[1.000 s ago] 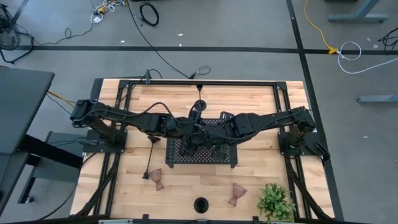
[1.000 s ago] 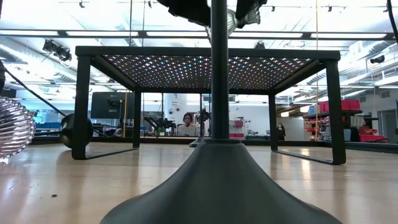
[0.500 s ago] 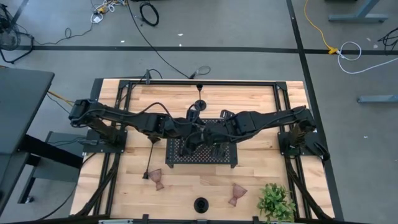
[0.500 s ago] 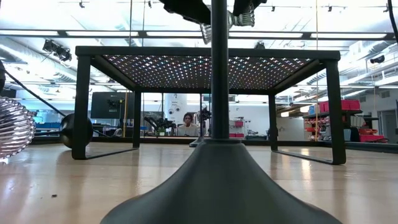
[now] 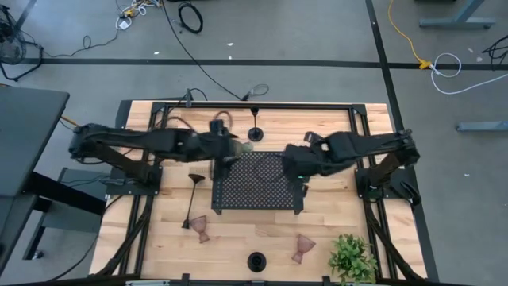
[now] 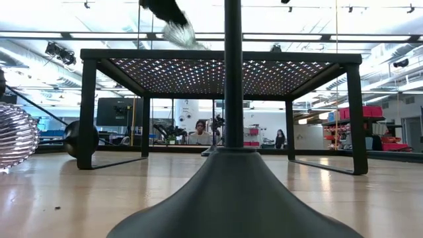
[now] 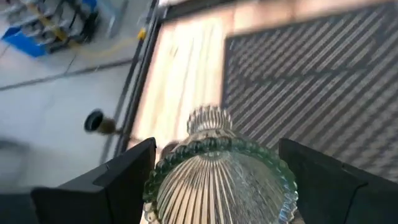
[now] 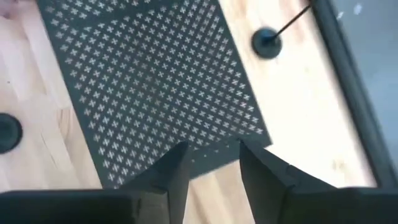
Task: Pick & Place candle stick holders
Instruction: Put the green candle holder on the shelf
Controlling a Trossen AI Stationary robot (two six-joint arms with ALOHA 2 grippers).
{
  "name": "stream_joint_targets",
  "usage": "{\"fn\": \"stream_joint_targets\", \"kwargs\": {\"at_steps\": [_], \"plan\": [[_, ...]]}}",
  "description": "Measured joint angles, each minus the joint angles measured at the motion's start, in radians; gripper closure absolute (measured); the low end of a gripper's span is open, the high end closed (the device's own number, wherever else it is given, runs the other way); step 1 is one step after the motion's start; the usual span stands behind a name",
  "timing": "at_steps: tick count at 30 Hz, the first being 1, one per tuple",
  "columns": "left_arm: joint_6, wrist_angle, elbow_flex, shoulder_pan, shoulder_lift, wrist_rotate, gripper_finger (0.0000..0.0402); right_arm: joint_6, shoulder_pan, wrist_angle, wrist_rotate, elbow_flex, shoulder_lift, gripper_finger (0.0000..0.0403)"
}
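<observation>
No writing or label can be read anywhere. The left gripper stands wide, clasping the pale green holder, a ribbed hourglass of clear glass, above the back left corner of the black perforated tray. The right gripper, part open and empty, hangs over the tray's right edge. Two pinkish glass holders lie on their sides near the front; one black holder lies toppled left of the tray.

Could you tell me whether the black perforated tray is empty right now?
Empty: the high view shows nothing resting on the black perforated tray.
</observation>
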Motion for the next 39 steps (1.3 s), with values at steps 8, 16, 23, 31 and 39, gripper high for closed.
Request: {"fn": "stream_joint_targets", "kwargs": {"at_steps": [8, 16, 23, 31, 39], "plan": [[-0.042, 0.143, -0.149, -0.006, -0.268, 0.085, 0.0082, 0.003, 0.040, 0.032, 0.117, 0.000, -0.028, 0.0281], [-0.114, 0.449, -0.434, -0.008, -0.508, 0.200, 0.0082, -0.004, 0.040, 0.036, 0.138, -0.002, -0.020, 0.0290], [-0.166, 0.873, -0.749, -0.008, -0.650, 0.254, 0.0083, -0.005, 0.041, 0.032, 0.171, -0.003, -0.020, 0.0297], [-0.245, 1.512, -1.073, -0.006, -0.648, 0.227, 0.0083, -0.007, 0.040, 0.037, 0.175, -0.004, -0.019, 0.0300], [-0.322, 1.708, -1.212, -0.007, -0.580, 0.194, 0.0083, -0.025, 0.037, 0.057, 0.200, -0.004, -0.019, 0.0301]]}}
